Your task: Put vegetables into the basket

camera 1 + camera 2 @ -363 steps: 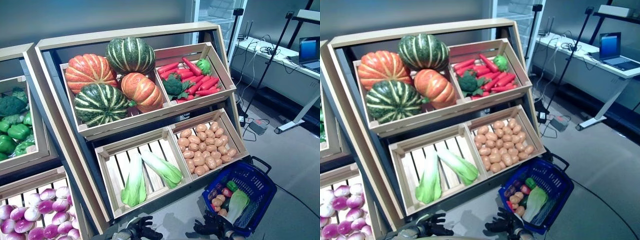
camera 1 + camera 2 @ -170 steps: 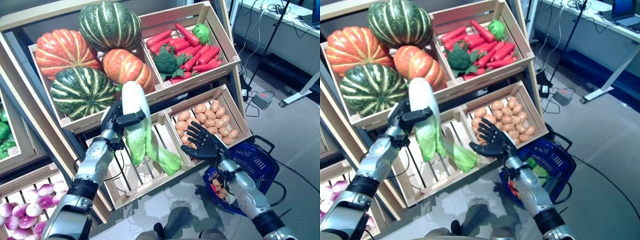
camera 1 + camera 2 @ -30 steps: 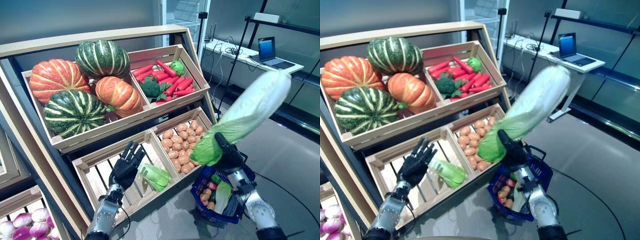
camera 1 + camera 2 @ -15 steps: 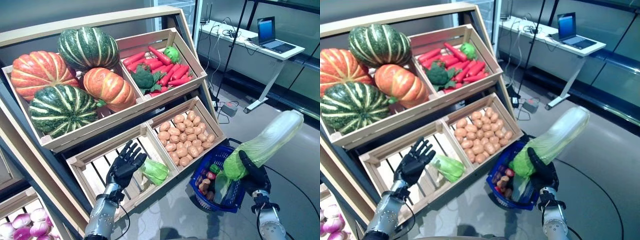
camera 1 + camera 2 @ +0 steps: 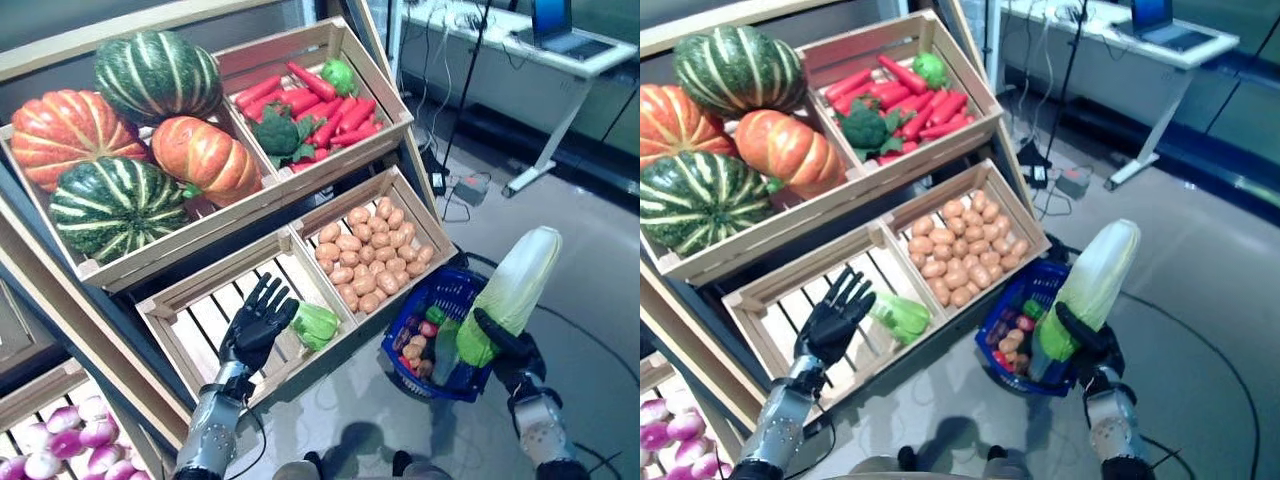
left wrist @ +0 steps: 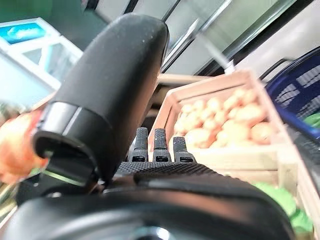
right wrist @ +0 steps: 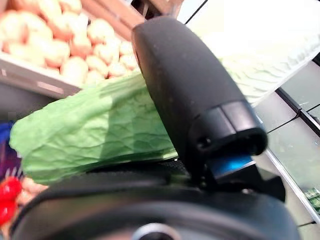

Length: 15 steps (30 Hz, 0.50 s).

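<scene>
**Holding a cabbage over the basket at the produce stand**

Stacked on the left of the wooden stand (image 5: 60,265), striped green and orange pumpkins (image 5: 150,130) fill the upper crate. Below them, the robot's left hand (image 5: 255,325) hovers with its fingers spread straight over the slatted lower crate (image 5: 190,320), gripping nothing; a second green cabbage (image 5: 315,322) lies in that crate just beside its fingertips. To the right on the top shelf, a crate holds red carrots (image 5: 340,105) with broccoli (image 5: 277,133) and a green pepper (image 5: 341,73); the crate beneath is packed with potatoes (image 5: 370,250). Farther right, the blue basket (image 5: 455,290) sits on the floor against the stand's corner, already carrying small mixed vegetables. Over the basket's right edge, the right hand (image 5: 508,350) has its thumb and fingers curled round the leafy green end of a long Chinese cabbage (image 5: 515,290), which points up and away, pale end highest. Behind, a white desk (image 5: 520,45) stands along the far wall.
</scene>
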Tool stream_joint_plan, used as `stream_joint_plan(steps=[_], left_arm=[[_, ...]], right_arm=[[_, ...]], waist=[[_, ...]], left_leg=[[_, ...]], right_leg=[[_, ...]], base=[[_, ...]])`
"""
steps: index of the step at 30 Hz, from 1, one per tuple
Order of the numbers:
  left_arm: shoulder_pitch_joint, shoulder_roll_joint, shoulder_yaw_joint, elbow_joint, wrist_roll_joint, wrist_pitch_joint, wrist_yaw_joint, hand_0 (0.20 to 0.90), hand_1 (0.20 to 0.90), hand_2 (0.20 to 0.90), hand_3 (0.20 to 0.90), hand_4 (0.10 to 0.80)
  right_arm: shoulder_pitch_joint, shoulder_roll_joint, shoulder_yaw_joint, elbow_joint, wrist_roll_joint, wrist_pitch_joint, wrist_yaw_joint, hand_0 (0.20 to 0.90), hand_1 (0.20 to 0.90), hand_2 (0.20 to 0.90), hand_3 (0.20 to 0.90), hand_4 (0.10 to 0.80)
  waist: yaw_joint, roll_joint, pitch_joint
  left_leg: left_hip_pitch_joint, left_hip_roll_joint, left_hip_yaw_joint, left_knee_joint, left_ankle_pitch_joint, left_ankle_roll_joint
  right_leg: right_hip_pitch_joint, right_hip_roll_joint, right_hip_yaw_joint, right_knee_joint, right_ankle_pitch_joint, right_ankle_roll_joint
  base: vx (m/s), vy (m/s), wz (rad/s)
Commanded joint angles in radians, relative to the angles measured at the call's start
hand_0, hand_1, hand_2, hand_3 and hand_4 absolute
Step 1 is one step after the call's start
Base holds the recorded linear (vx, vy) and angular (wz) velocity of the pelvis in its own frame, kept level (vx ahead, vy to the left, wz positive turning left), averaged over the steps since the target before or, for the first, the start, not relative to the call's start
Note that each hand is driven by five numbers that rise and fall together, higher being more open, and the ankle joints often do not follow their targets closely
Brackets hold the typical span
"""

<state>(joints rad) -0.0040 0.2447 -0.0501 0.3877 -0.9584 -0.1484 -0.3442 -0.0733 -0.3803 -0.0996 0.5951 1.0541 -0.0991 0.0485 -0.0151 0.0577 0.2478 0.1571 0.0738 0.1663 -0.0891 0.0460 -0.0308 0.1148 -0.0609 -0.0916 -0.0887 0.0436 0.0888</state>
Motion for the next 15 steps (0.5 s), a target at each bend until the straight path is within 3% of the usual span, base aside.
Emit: stream_joint_plan(steps=[1,3,7,12,15], left_arm=[[-0.127,0.044,0.001,-0.023,-0.006,-0.121,-0.024,0.9,0.9,0.9,0.9,0.8],[-0.117,0.055,-0.005,-0.029,-0.01,-0.109,-0.013,0.9,0.9,0.9,0.9,0.8],[-0.135,0.073,-0.004,-0.058,-0.025,-0.103,0.011,0.9,0.9,0.9,0.9,0.8],[-0.301,0.111,-0.06,-0.046,-0.104,-0.171,0.042,0.9,0.9,0.9,0.9,0.8],[-0.331,0.111,-0.072,-0.053,-0.105,-0.217,0.063,0.9,0.9,0.9,0.9,0.8]], right_arm=[[-0.093,-0.011,0.01,0.005,-0.041,-0.11,0.005,0.3,0.3,0.3,0.3,0.4],[-0.086,0.0,0.01,0.028,-0.043,-0.111,-0.002,0.3,0.3,0.3,0.3,0.4],[-0.176,-0.003,0.006,0.108,-0.033,-0.117,-0.02,0.3,0.3,0.3,0.3,0.4],[-0.439,-0.047,0.059,0.195,-0.005,-0.158,-0.118,0.3,0.3,0.3,0.3,0.4],[-0.495,-0.073,0.066,0.22,0.002,-0.157,-0.118,0.3,0.3,0.3,0.3,0.4]], waist=[[0.007,-0.057,-0.04],[0.014,-0.055,-0.04],[0.062,-0.049,-0.009],[0.065,-0.036,0.122],[0.058,-0.023,0.157]], left_leg=[[-0.026,-0.039,-0.021,0.051,-0.093,-0.001],[-0.008,-0.035,-0.005,0.049,-0.1,-0.001],[-0.047,-0.015,0.058,0.114,-0.122,-0.005],[-0.297,0.015,0.034,0.38,-0.183,-0.025],[-0.383,0.023,0.03,0.47,-0.205,-0.026]], right_leg=[[0.079,-0.007,-0.111,0.043,-0.104,-0.058],[0.078,-0.016,-0.14,0.06,-0.112,-0.049],[0.024,-0.06,-0.27,0.176,-0.16,-0.032],[-0.164,-0.083,-0.243,0.328,-0.195,-0.061],[-0.248,-0.094,-0.234,0.421,-0.225,-0.076]], base=[[0.169,0.155,-0.12],[0.12,0.088,-0.05],[-0.04,0.013,-0.15],[-0.303,-0.093,-0.17],[-0.16,-0.047,-0.02]])
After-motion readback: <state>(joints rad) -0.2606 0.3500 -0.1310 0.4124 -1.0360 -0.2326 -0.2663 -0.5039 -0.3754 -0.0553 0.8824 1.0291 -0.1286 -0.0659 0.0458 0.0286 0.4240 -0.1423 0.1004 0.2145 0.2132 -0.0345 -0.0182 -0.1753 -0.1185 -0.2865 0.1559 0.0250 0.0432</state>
